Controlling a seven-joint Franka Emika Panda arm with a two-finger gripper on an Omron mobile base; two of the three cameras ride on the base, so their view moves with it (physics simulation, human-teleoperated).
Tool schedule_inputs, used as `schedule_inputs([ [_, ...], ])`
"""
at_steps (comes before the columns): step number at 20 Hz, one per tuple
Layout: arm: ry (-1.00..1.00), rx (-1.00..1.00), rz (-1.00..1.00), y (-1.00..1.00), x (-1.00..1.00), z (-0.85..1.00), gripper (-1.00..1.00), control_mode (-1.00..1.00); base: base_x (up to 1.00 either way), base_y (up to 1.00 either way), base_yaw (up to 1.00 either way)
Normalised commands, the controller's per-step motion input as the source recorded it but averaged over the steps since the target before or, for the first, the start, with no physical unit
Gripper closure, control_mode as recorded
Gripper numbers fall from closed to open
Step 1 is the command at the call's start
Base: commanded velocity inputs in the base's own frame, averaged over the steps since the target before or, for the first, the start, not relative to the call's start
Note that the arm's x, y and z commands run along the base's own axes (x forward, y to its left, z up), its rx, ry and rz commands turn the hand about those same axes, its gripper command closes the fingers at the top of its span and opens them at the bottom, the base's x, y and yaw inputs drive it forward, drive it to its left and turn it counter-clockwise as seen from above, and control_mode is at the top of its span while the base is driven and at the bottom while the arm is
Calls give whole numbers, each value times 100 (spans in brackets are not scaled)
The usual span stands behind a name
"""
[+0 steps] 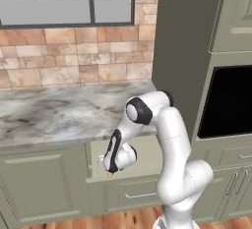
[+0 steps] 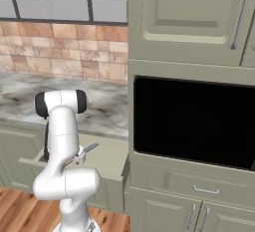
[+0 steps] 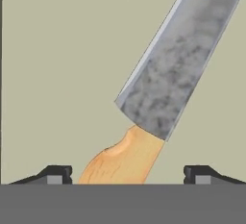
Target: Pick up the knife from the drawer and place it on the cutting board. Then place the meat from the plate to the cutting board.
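- Gripper (image 3: 127, 174) is hanging open over the drawer (image 3: 57, 64).
- Knife (image 3: 158, 88) handle is lying between the jaws, blade running diagonally away.

Knife (image 3: 163, 79) – grey-blue mottled blade, tan-orange wood handle – lies flat on the cream floor of the open drawer (image 1: 147, 157), blade running diag. up-right in hand view, handle toward bottom. Drawer: pale sage-green front, pulled out below the desk edge.

The knife (image 3: 158, 93) has a mottled matt grey metal blade and smooth pale wooden handle; the drawer (image 3: 62, 64) inside looks plain matt cream.
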Motion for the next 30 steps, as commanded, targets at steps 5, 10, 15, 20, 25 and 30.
schedule_inputs([
  [5,-2,0,-2,-1,-7,-2,100,-100,0,0,0],
  [10,-3,2,-4,-12,-22,2,100,-100,0,0,0],
  [15,-1,0,-3,-17,-5,35,100,-100,0,0,0],
  [20,-2,0,-1,-25,-5,63,100,-100,0,0,0],
  [25,1,1,-4,-17,-1,59,100,-100,0,0,0],
  [30,12,8,-6,-10,-7,60,100,-100,0,0,0],
])
